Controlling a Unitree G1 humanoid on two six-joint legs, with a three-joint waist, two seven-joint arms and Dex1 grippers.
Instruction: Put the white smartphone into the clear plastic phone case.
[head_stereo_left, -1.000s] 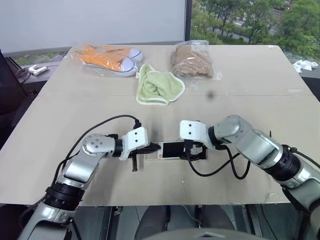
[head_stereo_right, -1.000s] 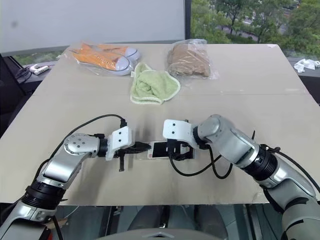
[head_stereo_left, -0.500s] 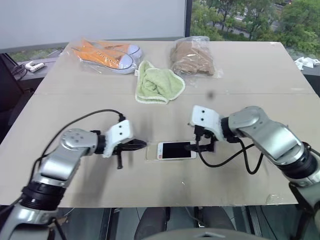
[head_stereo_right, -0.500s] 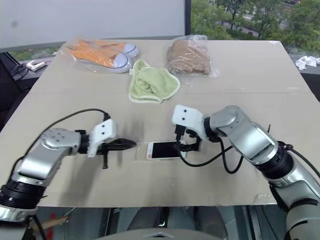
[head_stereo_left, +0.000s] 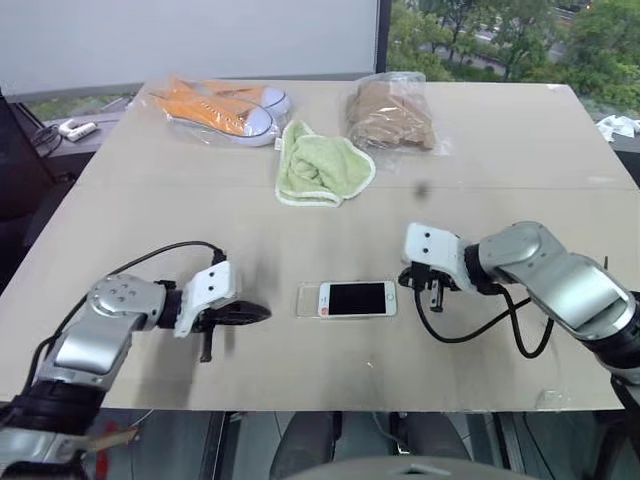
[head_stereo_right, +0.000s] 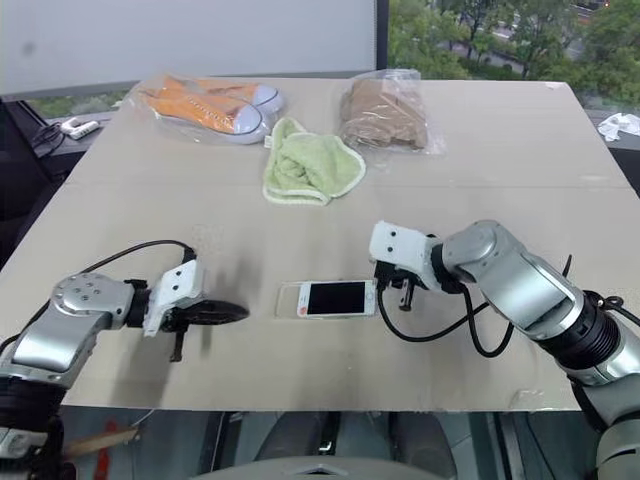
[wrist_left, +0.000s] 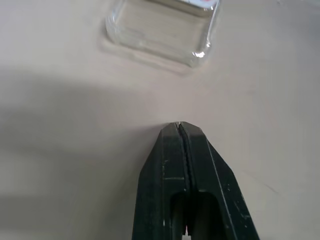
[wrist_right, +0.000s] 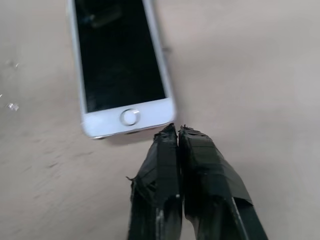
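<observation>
**Operator:** White bezel, black glass: the white smartphone lies flat, screen up, on the beige table, toward the near edge and about midway between the table's left and right edges. Its long side runs along that edge. The clear plastic phone case sits at the phone's left end; the transparent shell reaches a little past the phone on that side. I can't tell how much of the phone is seated in it.

**Observer:** And the arms?

**Operator:** My left gripper is over the table to the left of the case, apart from it, tips aimed toward it. Its two black fingers are pressed together with nothing between them. My right gripper is just off the phone's right end, by the home button. Its jaws are pinched closed too, and empty. Whether the tips touch the phone's end I can't say.

**Observer:** Anything else on the table?

**Operator:** Along the far edge, a bagged pair of orange shoes toward the far left corner, and a tan item in a crinkly bag further right. A green cloth lies bunched between them, a little nearer to me. All are well apart from the phone.
</observation>
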